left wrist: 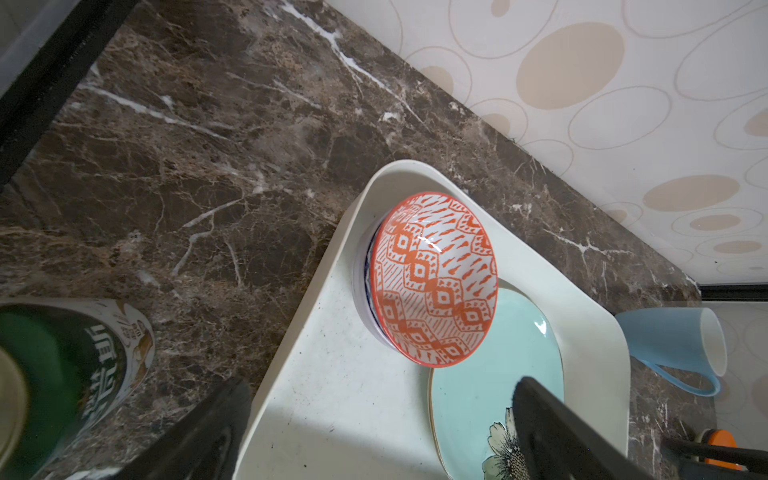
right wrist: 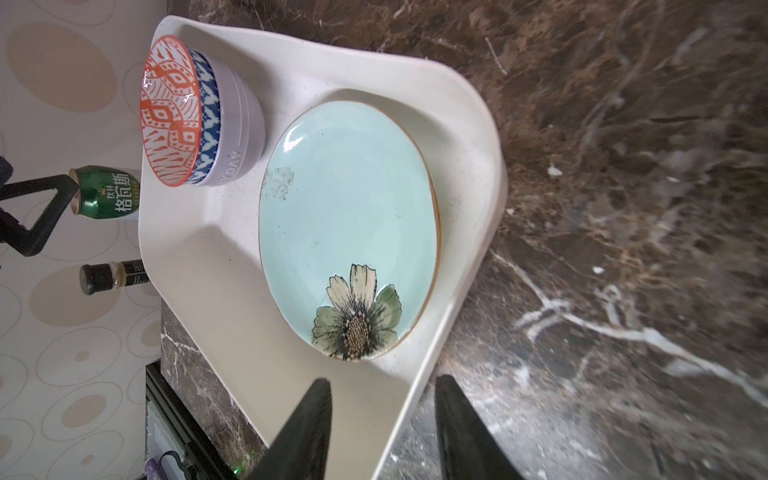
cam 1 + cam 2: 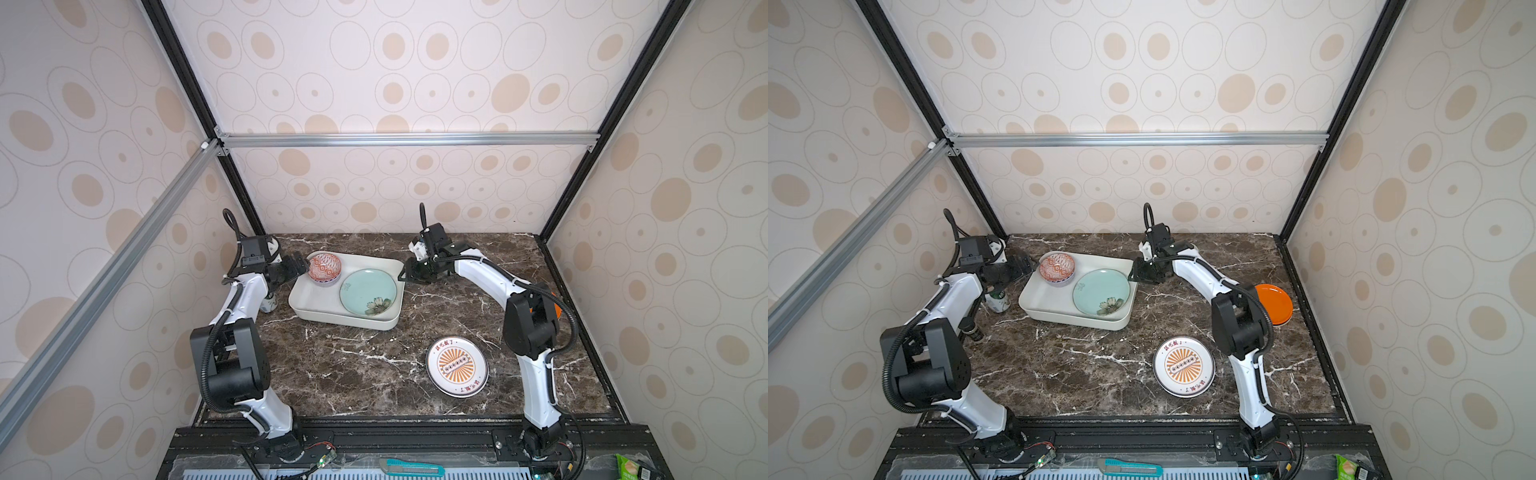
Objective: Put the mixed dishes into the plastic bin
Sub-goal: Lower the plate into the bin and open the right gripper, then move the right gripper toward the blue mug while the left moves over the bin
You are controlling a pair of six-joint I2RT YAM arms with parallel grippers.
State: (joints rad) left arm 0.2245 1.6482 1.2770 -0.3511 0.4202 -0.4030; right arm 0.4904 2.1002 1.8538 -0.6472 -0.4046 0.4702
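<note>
The white plastic bin (image 3: pixel 345 322) (image 3: pixel 1075 321) holds a red-white patterned bowl (image 3: pixel 325 266) (image 1: pixel 434 278), nested in a lavender bowl (image 2: pixel 241 124), and a teal floral plate (image 3: pixel 368 291) (image 2: pixel 349 224). My left gripper (image 3: pixel 300 266) (image 1: pixel 384 386) is open beside the bowls at the bin's left end. My right gripper (image 3: pixel 402 276) (image 2: pixel 384 382) is open at the bin's right end, one finger over the inside and one outside the rim, holding nothing. An orange-sunburst plate (image 3: pixel 456 365) (image 3: pixel 1183 365) lies on the table in front. An orange plate (image 3: pixel 1275 304) sits far right. A light-blue mug (image 1: pixel 669 345) stands upright beyond the bin.
A green drink can (image 3: pixel 998 300) (image 2: pixel 110 193) and a small dark jar (image 3: pixel 973 330) (image 2: pixel 110 276) stand left of the bin, under my left arm. Patterned walls close in the dark marble table (image 3: pixel 353 374) on three sides.
</note>
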